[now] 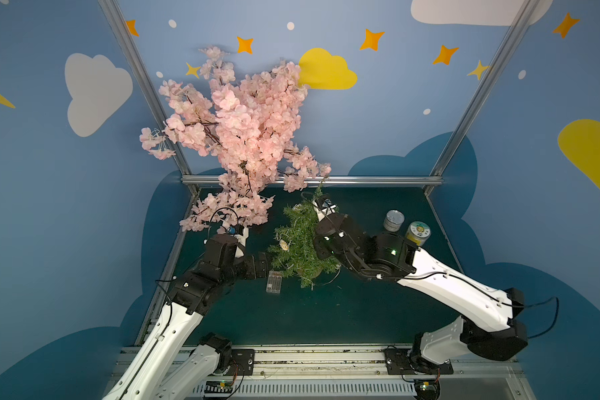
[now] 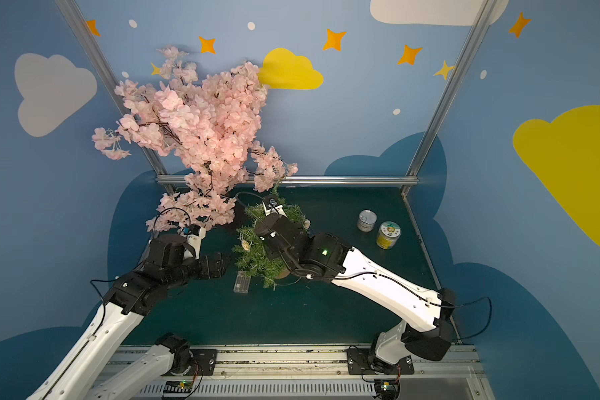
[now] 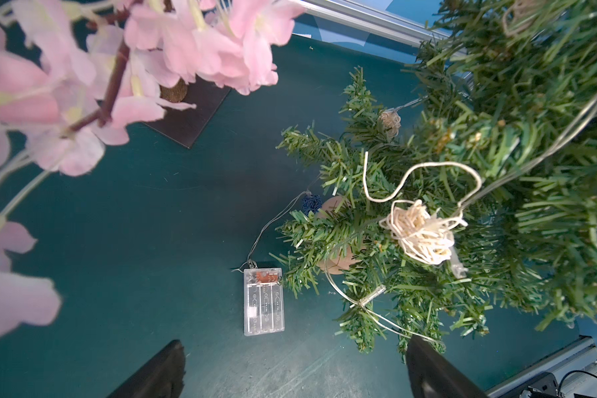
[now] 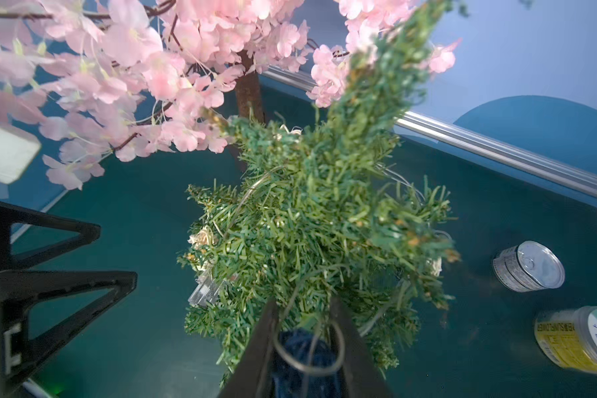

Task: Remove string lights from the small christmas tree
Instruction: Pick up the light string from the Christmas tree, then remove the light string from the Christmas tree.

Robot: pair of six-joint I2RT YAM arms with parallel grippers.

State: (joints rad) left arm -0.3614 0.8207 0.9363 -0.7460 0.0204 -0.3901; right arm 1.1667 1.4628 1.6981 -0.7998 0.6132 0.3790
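Right gripper [image 4: 304, 305] clamped the string lights' [image 3: 417, 231] blue ball [image 4: 300, 344], half hidden between its jaws. Tree [image 4: 307, 220] needles hid most of the rest. Left gripper [image 3: 293, 348] stood wide, empty.

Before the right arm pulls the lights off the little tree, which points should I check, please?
1. Grip: right gripper shut on blue ornament: ok.
2. Spare arm: left gripper open and empty: ok.
3. The string lights free from small christmas tree: not ok, the wire loops through the branches.
4. The battery box lying ungripped beside pot: ok.
5. The pot held steady: not ok, nothing grips it.
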